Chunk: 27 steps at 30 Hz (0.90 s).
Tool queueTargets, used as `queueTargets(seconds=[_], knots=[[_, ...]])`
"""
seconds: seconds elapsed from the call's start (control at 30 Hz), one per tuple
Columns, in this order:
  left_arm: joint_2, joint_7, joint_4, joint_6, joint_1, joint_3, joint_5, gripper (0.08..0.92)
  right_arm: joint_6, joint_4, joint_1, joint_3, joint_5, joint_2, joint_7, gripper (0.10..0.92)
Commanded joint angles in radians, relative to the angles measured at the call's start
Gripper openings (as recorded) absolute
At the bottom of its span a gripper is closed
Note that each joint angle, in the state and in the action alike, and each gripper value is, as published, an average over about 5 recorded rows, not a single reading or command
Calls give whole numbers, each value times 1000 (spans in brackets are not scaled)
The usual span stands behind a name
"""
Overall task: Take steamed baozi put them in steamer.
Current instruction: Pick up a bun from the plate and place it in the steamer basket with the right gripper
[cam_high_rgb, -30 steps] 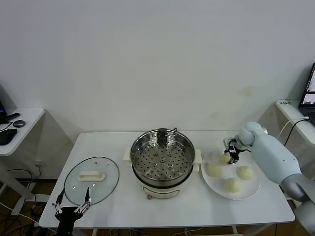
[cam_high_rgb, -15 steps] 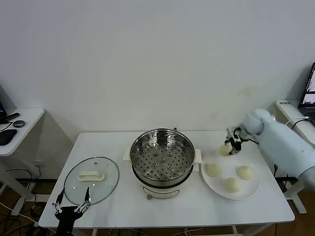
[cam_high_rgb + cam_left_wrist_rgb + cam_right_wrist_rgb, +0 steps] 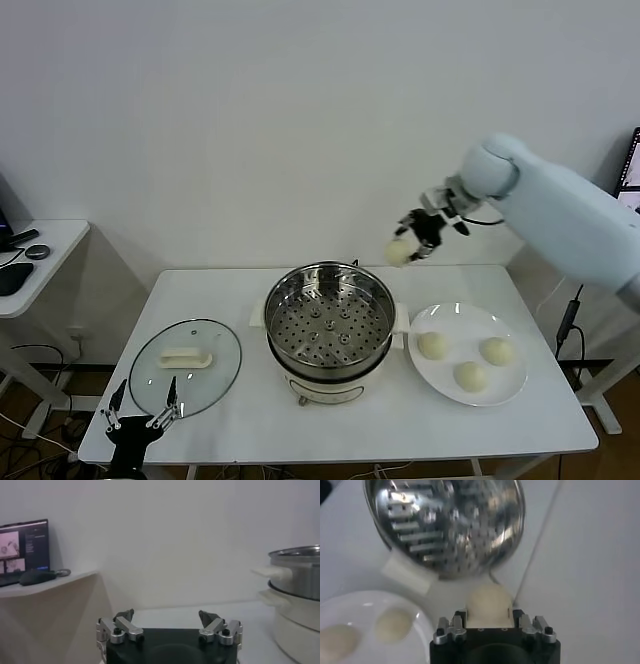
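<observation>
Right hand (image 3: 411, 240) clamped on baozi (image 3: 398, 252), above steamer (image 3: 331, 312) rim.

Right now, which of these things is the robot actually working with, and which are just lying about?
Part of the job:
- baozi in the right gripper, carried above the table
- three baozi on the white plate
- steamer, open and holding no buns

Just lying about:
- glass lid
- side desk
- left gripper, idle, fingers open, near the lid
</observation>
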Motion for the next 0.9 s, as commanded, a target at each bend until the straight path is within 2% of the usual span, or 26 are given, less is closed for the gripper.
queueTargets(seconds=[0.03,0.17,0.3,0.6,0.9], knots=[[0,-3,-8,0,0,-12,-2,823,162,25,86,-150,44,142,5,551],[-8,-7,-14,-2,5,-24,-2,823,291,-23,32,-166,-16,204,20,552],[-13,-7,-15,-5,6,-30,1,823,404,-111,-11,-159,-172,254,61,552],[-21,-8,-16,-8,10,-39,0,823,554,-247,-94,-70,-456,303,146,561],[-19,-12,-4,-17,13,-39,-1,823,602,-289,-129,-31,-539,327,181,569]])
